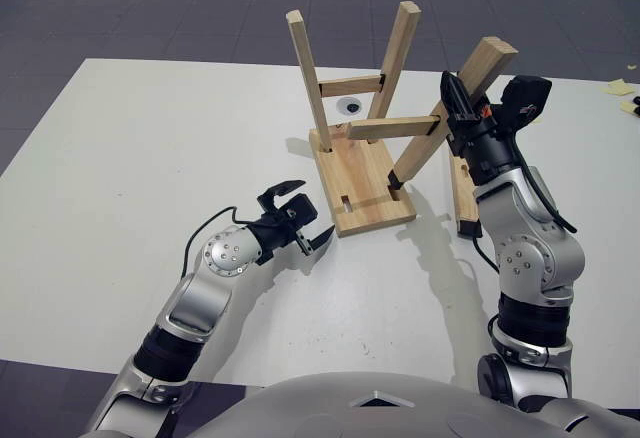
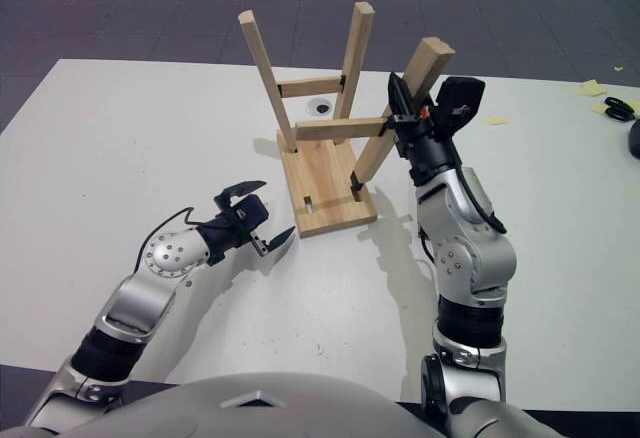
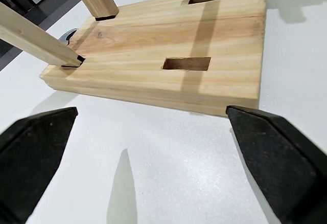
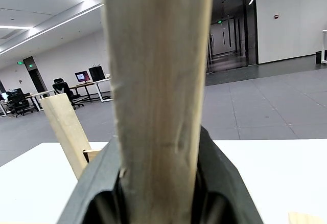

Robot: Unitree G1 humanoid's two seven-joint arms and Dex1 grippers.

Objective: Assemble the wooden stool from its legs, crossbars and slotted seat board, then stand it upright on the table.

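Note:
The slotted seat board lies flat on the white table with two legs standing up from its far end, joined by a crossbar. A third leg leans tilted, its lower end at a near slot; a second crossbar runs to it. My right gripper is shut on this leg. My left gripper is open just off the board's near left corner, its fingers apart and empty. A loose leg lies behind my right arm.
A round black hole sits in the table beyond the board. Yellow paper scraps and a dark object lie at the far right. Bare table stretches to the left and in front.

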